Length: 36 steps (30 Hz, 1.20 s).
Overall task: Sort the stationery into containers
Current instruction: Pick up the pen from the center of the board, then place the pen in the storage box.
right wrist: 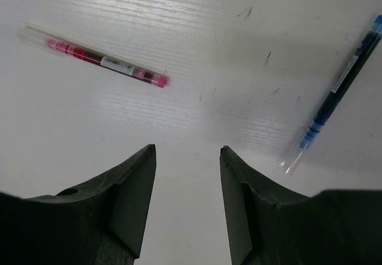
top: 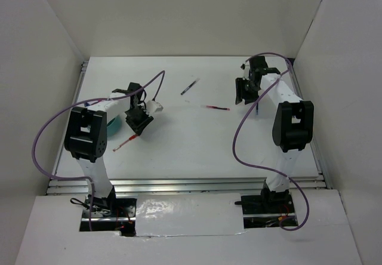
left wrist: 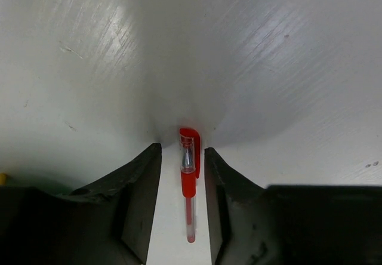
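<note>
1. Left claw (left wrist: pixel 182 150) is low over the white worktop (top: pixel 197 151), near its left edge. Its jaws are part open and straddle a slim red pen (left wrist: pixel 188 175) of clear plastic with a red cap.
2. Key relation: the red pen's long axis runs along the slot between the fingers (left wrist: pixel 140 199), cap end nearest the wrist. A narrow gap shows on either side, so I judge it not yet clamped. Closing would squeeze squarely across the barrel.
3. The pen appears to lie flat on the worktop. I cannot tell whether the fingertips touch the surface.
4. A short round teal cup (top: pixel 114 123) sits just beside the left arm at the left edge, mostly hidden. It is near for a drop.
5. Right claw (right wrist: pixel 188 151) hangs half open and empty toward the far right corner. A pink pen (right wrist: pixel 101 62) with a clear barrel and a dark blue pen (right wrist: pixel 334 98) lie ahead of it, well apart and both unheld.
6. Room: white walls close on three sides, with bare worktop mid-field.
</note>
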Motion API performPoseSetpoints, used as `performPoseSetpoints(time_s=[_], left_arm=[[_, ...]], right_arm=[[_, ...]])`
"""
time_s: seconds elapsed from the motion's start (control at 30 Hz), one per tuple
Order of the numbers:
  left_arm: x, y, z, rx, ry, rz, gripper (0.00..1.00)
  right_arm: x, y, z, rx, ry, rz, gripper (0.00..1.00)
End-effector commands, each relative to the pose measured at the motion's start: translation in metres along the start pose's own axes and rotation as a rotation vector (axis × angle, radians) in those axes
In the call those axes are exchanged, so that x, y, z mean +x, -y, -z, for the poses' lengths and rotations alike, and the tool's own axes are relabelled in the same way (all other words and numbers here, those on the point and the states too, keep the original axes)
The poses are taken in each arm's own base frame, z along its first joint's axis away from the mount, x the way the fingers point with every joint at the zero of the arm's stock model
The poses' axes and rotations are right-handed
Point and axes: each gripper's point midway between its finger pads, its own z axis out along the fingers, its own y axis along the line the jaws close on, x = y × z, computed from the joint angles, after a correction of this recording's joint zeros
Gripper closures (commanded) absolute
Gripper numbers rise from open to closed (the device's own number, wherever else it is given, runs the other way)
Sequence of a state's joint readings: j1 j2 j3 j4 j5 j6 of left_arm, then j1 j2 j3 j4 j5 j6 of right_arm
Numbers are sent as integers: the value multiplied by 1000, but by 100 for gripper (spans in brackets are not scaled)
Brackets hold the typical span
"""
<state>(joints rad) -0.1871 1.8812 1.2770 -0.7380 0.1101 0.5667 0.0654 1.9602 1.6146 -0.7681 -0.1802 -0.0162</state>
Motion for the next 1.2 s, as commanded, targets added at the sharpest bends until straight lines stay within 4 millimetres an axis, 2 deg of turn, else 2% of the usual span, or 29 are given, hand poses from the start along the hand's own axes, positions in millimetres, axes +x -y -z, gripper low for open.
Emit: performPoseSetpoints(time_s=[0.0,0.07,0.3,0.37,0.4,0.47,0.53,0.57,0.6,0.67,0.7,0.73,0.8,0.87,0.93,1.0,1.03,1.07,1.13,1.17], left_arm=[[-6,3,-2,21,12,15,54],[-3,5,-5,25,4,16,61],[6,14,-13,51,-5,34,72],[7,18,-13,67,-3,37,80],[7,20,-9,69,8,37,86],[4,22,-2,70,27,38,93],[-7,21,17,51,86,31,100],[-12,24,26,58,115,29,100],[-22,24,47,42,162,15,100],[-35,25,72,33,229,3,100],[-46,26,100,18,307,-7,100],[-51,29,114,18,347,-17,100],[-65,33,155,6,467,-43,100],[-71,36,188,-18,569,-68,100],[-72,27,217,-60,669,-67,100],[-66,18,228,-80,727,-60,100],[-69,14,242,-125,783,-83,100],[-56,2,238,-148,789,-39,100],[-56,-7,244,-180,838,-32,100],[-48,-12,240,-185,841,-5,100]], right_arm=[[-8,-4,24,-12,49,-1,46],[-10,-5,25,-15,53,1,47],[-13,-6,29,-17,58,-1,50],[-13,-6,31,-17,61,0,51],[-14,-7,34,-19,66,1,51],[-13,-7,36,-17,70,3,51],[-13,-8,38,-18,73,4,51],[-12,-9,37,-22,70,3,51],[-13,-10,39,-24,72,4,51],[-13,-13,40,-29,73,5,52],[-14,-13,40,-29,75,5,52],[-15,-14,40,-31,79,6,52],[-16,-16,40,-33,79,10,52],[-15,-21,38,-39,73,15,52],[-17,-24,38,-45,75,21,52],[-18,-28,37,-52,77,29,52],[-17,-28,36,-51,76,30,52],[-17,-28,35,-50,73,31,52],[-16,-29,35,-54,72,32,52],[-16,-29,33,-54,71,32,52]])
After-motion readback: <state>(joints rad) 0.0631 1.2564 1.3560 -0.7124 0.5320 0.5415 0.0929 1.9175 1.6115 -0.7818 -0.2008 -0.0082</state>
